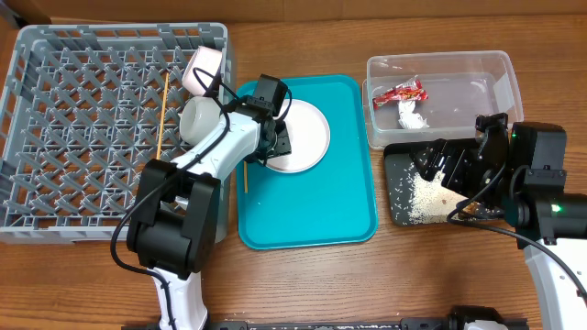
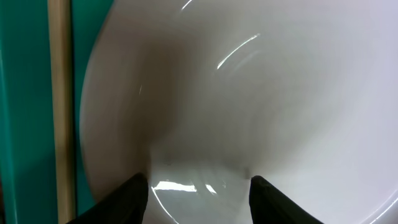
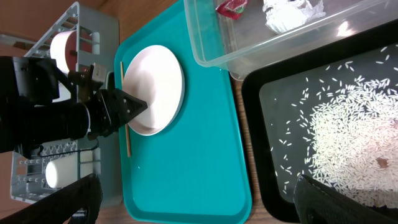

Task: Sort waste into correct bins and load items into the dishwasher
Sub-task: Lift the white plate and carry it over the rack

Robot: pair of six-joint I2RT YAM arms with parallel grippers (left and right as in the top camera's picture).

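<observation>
The overhead camera hangs above the brown wooden table (image 1: 431, 275) and looks straight down. It is far enough to take in the whole top, from the large grey plastic dish rack (image 1: 55, 110) at the far left corner to the shallow black rectangular tray (image 1: 396, 197) near the right edge.

The left wrist camera is very near the round white plate (image 2: 261, 106), which fills almost all its picture. A strip of the teal serving tray (image 2: 25, 112) and a thin wooden chopstick (image 2: 59, 112) run down the left side.

The right wrist camera is above the black rectangular tray, tilted down and facing the left edge. With the overhead view it shares the dish rack, teal serving tray, white plate, black rectangular tray and the clear rectangular plastic tub (image 3: 205, 37).
</observation>
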